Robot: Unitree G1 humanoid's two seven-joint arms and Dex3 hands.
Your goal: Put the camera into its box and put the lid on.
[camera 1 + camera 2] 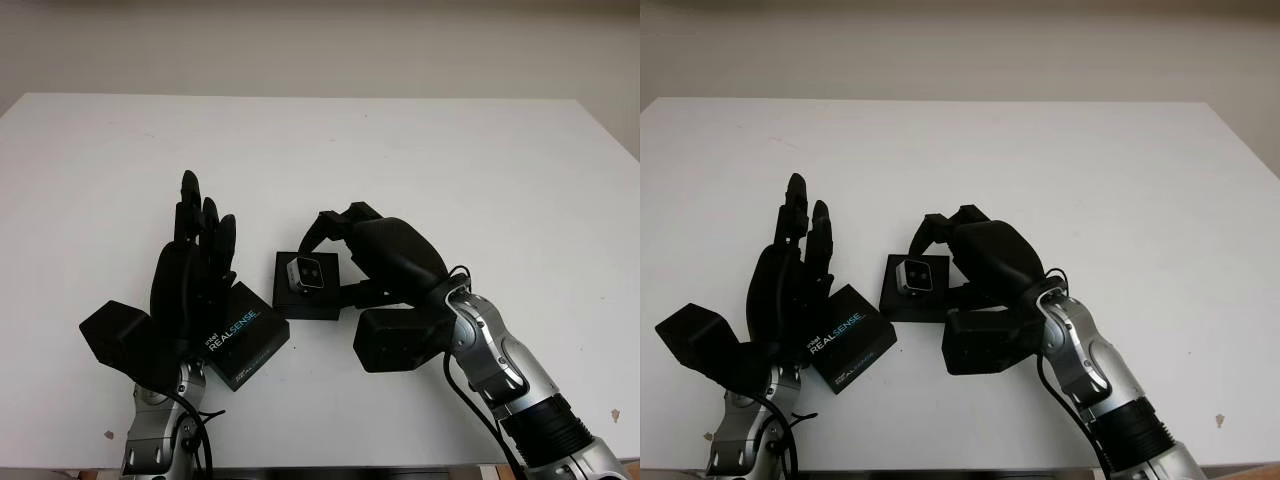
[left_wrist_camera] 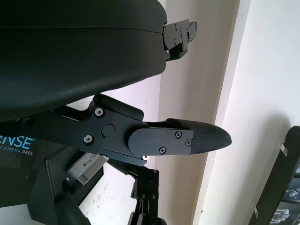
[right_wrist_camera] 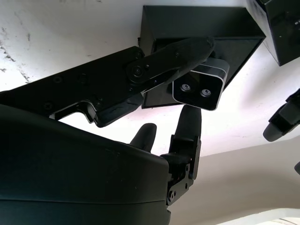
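A small silver camera (image 1: 305,272) with two lenses sits in the open black box base (image 1: 308,303) near the table's front middle. My right hand (image 1: 330,262) curls over it from the right. In the right wrist view a finger (image 3: 173,56) presses one side of the camera (image 3: 199,86) and the thumb (image 3: 187,124) the other. The black lid (image 1: 245,335), printed REALSENSE, lies flat just left of the box. My left hand (image 1: 200,215) points forward over the lid's left edge, open and holding nothing.
The white table (image 1: 420,150) stretches far and wide behind both hands. Its front edge (image 1: 330,465) runs just below the lid and box. Black wrist camera housings (image 1: 400,340) sit well above the table beside each wrist.
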